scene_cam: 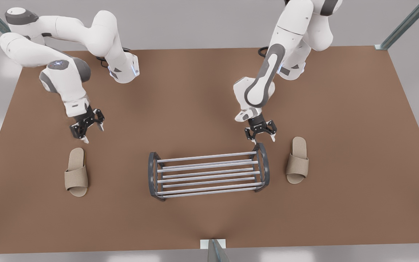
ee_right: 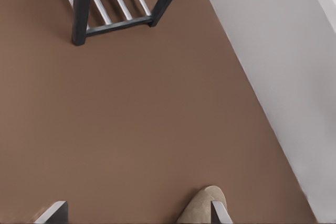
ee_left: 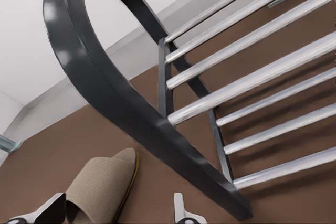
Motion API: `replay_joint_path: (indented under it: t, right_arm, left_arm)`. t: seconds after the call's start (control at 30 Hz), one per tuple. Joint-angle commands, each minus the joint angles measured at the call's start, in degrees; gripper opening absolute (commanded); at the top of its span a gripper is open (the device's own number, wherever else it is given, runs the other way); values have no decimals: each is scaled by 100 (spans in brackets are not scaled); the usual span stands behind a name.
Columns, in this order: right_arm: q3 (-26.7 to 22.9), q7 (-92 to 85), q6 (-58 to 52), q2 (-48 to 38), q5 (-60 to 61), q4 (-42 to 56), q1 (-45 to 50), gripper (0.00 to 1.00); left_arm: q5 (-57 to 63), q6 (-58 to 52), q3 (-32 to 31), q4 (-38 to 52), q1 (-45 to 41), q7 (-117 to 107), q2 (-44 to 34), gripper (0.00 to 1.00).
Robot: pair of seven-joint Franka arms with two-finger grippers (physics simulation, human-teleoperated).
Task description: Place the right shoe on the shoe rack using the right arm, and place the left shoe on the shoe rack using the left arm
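The 2 slippers lie flat on the brown worktop [scene_cam: 195,91], 1 at each side of the shoe rack [scene_cam: 209,157], so each arm has its own shoe close and does not need to cross the other. Nothing is on the rack yet, and all its silver bars are free.

The left pincer [scene_cam: 260,133] hangs low, just beside the dark end frame [scene_cam: 264,163] at the front view's right. Its fingers are spread wide and hold nothing. The left shoe [scene_cam: 297,160] lies near it, just past this end frame, and the left wrist view shows the strap close to 1 fingertip [ee_left: 50,209]. I judge the arched frame to be the tight place here: the pincer must go sideways toward the shoe without hitting it.

The right pincer [scene_cam: 87,127] hovers above the heel end of the right shoe [scene_cam: 76,171], at the front view's left. It is also wide and empty. There is much bare worktop between this shoe and the rack, so I think carrying it across should be easy. The worktop edge on the outer side is not far.
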Motion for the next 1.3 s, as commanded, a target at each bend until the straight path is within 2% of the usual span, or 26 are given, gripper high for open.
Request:
replay_joint_path:
  t: [0.0, 0.03, 0.07, 0.1, 0.13, 0.2, 0.4, 0.47, 0.6, 0.8, 0.97, 1.03, 1.23, 1.27]
  right_arm:
    - [137, -6222, 563, -35, -1850, -148, 180, 100]
    - [68, -7516, 457, -36, -1972, -166, 224, 100]
    - [-354, -7588, 720, -18, -2797, -385, 198, 100]
    - [-1127, -8578, 1923, -36, -4204, -517, -21, 100]
    - [-1786, -9302, 2812, -36, -4951, -491, -294, 100]
    - [-2429, -9284, 2839, -18, -5304, -438, -532, 100]
    - [-2965, -9494, 2769, -150, -5322, -360, -488, 100]
    - [-3009, -10399, 3189, -211, -5322, 36, -347, 100]
    - [-3624, -11683, 4623, -282, -5348, 1170, -312, 100]
    - [-3967, -12070, 5001, -264, -5629, 1917, 145, 100]
    - [-4081, -12290, 5142, -255, -5717, 2224, 400, 100]
    - [-4292, -12343, 5871, -264, -5709, 2962, 778, 100]
    - [-4231, -12308, 5862, -352, -5691, 2823, 761, 100]
    - [-4134, -12264, 5845, -632, -5630, 2586, 664, 100]
  left_arm:
    - [1670, 2056, 189, -215, 5, -8191, -118, 100]
    - [1749, 2056, 216, -329, 5, -8199, -197, 100]
    - [1749, 2056, 216, -391, -22, -8199, -241, 100]
    - [1749, 2021, 216, -426, -171, -8296, -267, 100]
    - [1749, 2003, 216, -531, -267, -8305, -364, 100]
    - [2259, 1976, 268, -874, -373, -8305, -505, 100]
    - [2707, 1994, 1103, -1077, -286, -8349, -347, 100]
    - [3252, 2003, 1112, -1068, 189, -8349, -224, 100]
    - [4007, 2020, 1112, -1050, 620, -8366, -197, 100]
    - [5704, 1704, 1095, -910, 1112, -8639, 347, 100]
    - [5546, 1563, 867, -743, 1112, -9078, 576, 100]
    - [5414, 1563, 831, -646, 1121, -9140, 708, 100]
    - [5423, 1388, 822, -259, 1112, -9474, 1077, 100]
    - [5441, 1388, 822, -145, 1112, -9483, 1182, 100]
